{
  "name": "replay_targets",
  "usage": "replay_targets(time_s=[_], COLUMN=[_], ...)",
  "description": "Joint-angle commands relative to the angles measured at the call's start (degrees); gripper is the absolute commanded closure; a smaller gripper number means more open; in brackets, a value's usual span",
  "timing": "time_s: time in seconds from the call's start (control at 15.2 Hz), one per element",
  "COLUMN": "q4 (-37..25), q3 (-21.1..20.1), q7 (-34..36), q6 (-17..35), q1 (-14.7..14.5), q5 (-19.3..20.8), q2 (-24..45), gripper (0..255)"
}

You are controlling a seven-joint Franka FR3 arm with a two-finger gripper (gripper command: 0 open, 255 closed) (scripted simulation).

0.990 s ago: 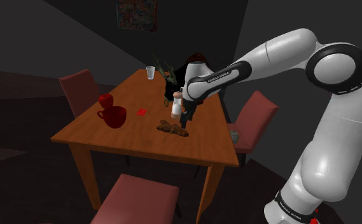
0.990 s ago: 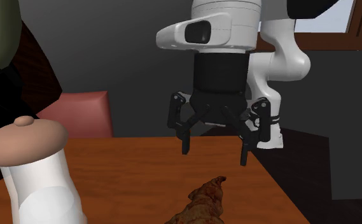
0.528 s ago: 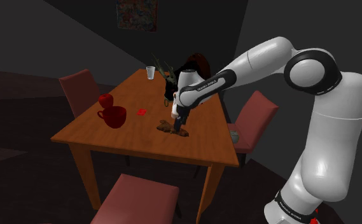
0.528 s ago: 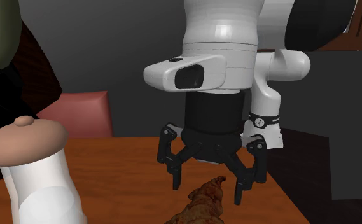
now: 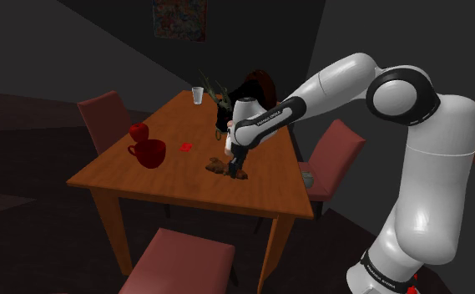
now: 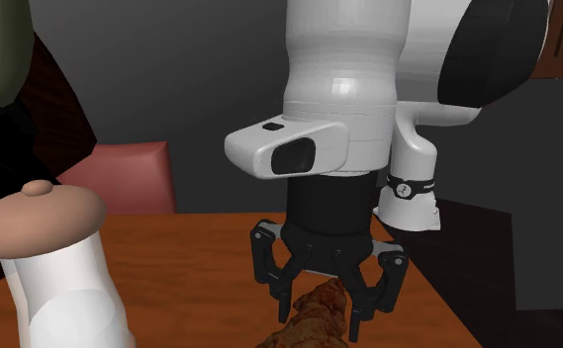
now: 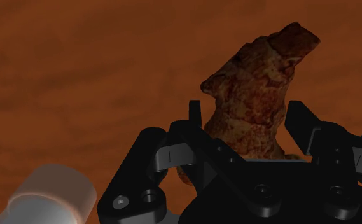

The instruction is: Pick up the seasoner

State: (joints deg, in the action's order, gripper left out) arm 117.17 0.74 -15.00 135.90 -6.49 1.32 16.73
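Note:
A brown lumpy piece [image 5: 217, 166] lies on the wooden table [image 5: 144, 179] near its front right part in the shoulder view. My black gripper [image 5: 231, 169] points down at it. In the second exterior view the gripper [image 6: 321, 314] has its open fingers on either side of the upper end of the brown piece [image 6: 304, 334]. The wrist view shows the piece [image 7: 256, 83] between the open fingers of the gripper [image 7: 246, 118]. A white shaker with a tan rounded cap [image 6: 56, 267] stands apart from the gripper, untouched, and its cap [image 7: 49, 194] shows beside the hand.
A red mug [image 5: 148, 153], a red apple [image 5: 138, 131] and a small red scrap [image 5: 185, 147] sit on the table's left half. A glass [image 5: 197, 95] and a dark plant [image 5: 223, 96] stand at the far end. Red chairs [image 5: 103, 113] [image 5: 181, 263] [image 5: 336, 154] surround the table.
The gripper came down from above the table onto the brown lumpy piece, and its fingers are still open around it. The shaker has not moved.

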Motion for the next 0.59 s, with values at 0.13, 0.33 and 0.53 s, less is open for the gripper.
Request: replay_targets(time_s=[0.13, 0.33, 0.53], q4=[0.09, -0.07, -0.28], q3=[-0.01, -0.01, -0.01], q7=[0.02, 0.0, -0.06], q6=[0.13, 0.08, -1.21], q1=[-0.02, -0.01, 0.01], q5=[0.0, -0.01, -0.02], q2=[0.09, 0.21, -0.88], gripper=[255, 255, 255])
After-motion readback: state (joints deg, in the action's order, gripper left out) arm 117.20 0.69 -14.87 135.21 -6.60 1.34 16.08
